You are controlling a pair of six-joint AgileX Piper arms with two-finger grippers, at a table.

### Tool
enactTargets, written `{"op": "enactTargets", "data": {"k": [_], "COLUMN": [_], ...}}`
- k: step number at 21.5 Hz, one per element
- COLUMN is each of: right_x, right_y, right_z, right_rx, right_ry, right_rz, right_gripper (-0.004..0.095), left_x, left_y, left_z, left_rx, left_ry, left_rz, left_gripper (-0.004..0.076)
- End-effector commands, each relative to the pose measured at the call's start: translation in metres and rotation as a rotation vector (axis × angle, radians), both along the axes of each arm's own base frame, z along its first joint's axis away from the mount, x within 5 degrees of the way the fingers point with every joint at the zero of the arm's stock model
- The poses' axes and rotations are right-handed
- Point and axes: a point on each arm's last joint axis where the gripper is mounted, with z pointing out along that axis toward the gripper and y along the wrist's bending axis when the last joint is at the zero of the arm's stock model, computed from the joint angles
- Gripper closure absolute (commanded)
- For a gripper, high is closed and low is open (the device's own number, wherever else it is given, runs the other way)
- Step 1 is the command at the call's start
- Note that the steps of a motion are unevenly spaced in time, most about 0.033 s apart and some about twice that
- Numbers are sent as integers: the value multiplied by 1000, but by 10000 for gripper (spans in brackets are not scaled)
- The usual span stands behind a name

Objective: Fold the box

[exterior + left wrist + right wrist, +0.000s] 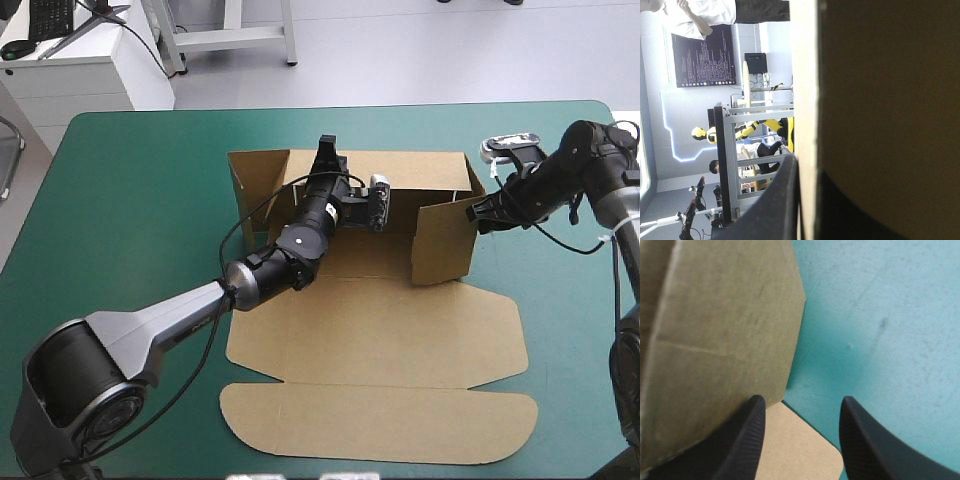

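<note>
The brown box [380, 330] lies mid-table with its far walls raised and its lid flat toward the near edge. My left gripper [327, 150] reaches in over the tray and is shut on the top of the far wall [410, 170]. In the left wrist view the board [880, 100] stands edge-on between the black fingers [777, 200]. My right gripper [480, 213] is at the outer side of the raised right wall [445, 240]. In the right wrist view it [800, 407] is open, the wall [725, 330] just ahead of one finger and a flat flap [795, 445] beneath.
Teal-green cover [130, 200] lies bare to the left of the box, and more of it [880, 330] shows to the right of the raised wall. The lid's rounded front flap [380, 425] reaches close to the table's near edge.
</note>
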Motion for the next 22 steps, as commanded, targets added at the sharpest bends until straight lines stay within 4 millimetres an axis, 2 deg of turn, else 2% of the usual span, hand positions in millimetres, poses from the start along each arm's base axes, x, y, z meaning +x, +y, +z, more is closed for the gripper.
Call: {"op": "enactTargets", "data": {"k": [1, 12, 18, 22], "right_x": [-12, -14, -22, -24], "right_y": [5, 12, 9, 14], "right_z": [25, 28, 39, 31], "right_rx": [52, 130, 108, 147], "right_ry": [-65, -61, -83, -52], "right_rz": [57, 71, 43, 51], "right_gripper": [482, 482, 482, 482], "left_x": [-6, -6, -6, -6], "left_y": [5, 5, 5, 5], "left_z": [30, 31, 31, 31], "left_rx": [-74, -105, -107, -107], "left_ry": [-59, -57, -56, -56], "left_rz": [12, 18, 18, 18], "left_gripper": [734, 734, 734, 734]}}
